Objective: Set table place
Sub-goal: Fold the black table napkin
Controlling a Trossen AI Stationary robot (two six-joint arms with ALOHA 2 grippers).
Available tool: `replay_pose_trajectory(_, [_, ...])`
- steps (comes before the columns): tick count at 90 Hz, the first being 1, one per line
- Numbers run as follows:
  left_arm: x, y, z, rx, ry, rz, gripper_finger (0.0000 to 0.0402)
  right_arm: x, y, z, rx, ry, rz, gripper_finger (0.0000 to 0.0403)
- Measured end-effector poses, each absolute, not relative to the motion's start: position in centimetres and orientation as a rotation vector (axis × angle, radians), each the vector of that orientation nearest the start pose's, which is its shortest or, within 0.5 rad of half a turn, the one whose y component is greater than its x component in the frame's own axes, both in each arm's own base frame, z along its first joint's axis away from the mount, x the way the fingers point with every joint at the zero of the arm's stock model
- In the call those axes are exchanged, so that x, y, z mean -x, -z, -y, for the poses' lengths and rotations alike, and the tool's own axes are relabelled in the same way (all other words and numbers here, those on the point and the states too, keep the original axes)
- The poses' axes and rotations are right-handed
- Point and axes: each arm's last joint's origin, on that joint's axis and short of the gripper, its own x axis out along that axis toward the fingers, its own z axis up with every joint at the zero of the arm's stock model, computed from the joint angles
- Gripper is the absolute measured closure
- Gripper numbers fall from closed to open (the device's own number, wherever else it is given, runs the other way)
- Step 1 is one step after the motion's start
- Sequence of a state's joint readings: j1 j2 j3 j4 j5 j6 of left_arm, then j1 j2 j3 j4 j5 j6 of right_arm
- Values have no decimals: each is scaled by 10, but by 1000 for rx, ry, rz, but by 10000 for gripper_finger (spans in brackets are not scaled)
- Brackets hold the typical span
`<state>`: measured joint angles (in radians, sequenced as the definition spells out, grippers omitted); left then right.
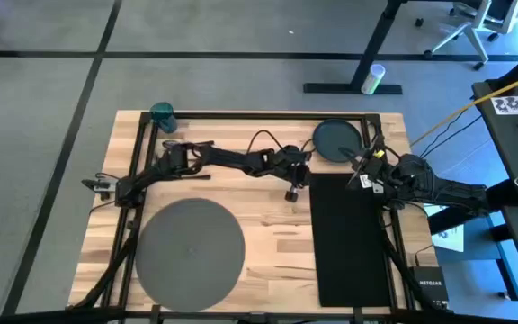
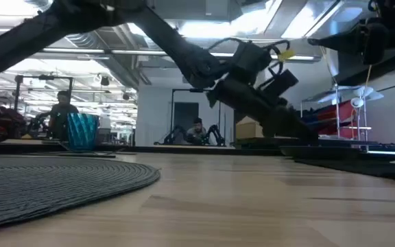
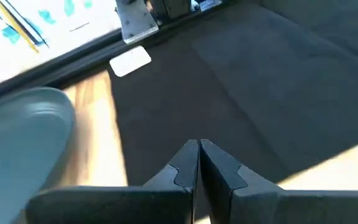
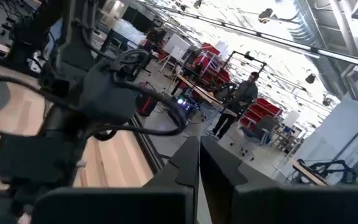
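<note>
Left claw (image 1: 292, 193) clenched on nothing, fingers (image 3: 185, 167) pressed together, hanging near the middle of the surface (image 1: 268, 225) just beside the left edge of the black napkin (image 1: 353, 238). Right claw (image 1: 358, 169) likewise clenched and empty (fingers (image 4: 194, 158) meeting in its wrist view), poised over the napkin's far edge, close to the dark plate (image 1: 337, 140). Grey mat (image 1: 190, 247) flat at the near left; teal cup (image 1: 163, 114) upright at the far left corner, well apart from the rest.
</note>
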<state>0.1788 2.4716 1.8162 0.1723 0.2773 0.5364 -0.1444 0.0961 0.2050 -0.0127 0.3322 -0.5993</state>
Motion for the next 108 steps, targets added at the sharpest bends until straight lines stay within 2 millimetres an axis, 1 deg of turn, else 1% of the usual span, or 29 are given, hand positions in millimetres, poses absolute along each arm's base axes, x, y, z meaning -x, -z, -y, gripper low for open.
replay_pose_trajectory(8, [-538,-113,-89,-429,227,-444,402,-87,-224,22,578,491,-50,403])
replay_pose_trajectory(22, [-541,-113,-90,-459,230,-432,402,-87,-223,22,580,488,-60,403])
replay_pose_trajectory(39, [-535,-102,-94,-460,256,-528,402,-87,-223,22,580,486,-64,403])
replay_pose_trajectory(53, [-529,-98,-92,-543,302,-623,402,-87,-223,22,580,486,-65,403])
replay_pose_trajectory(60, [-526,-96,-91,-555,323,-673,402,-87,-223,22,581,486,-66,403])
replay_pose_trajectory(74, [-515,-88,-85,-501,375,-824,402,-87,-222,22,581,484,-71,403])
replay_pose_trajectory(83, [-508,-87,-80,-444,390,-921,402,-87,-222,22,581,484,-71,403])
replay_pose_trajectory(93, [-499,-89,-76,-361,380,-1029,402,-87,-222,22,582,484,-72,403])
replay_pose_trajectory(108, [-483,-98,-74,-259,386,-1176,402,-87,-220,22,584,475,-91,403])
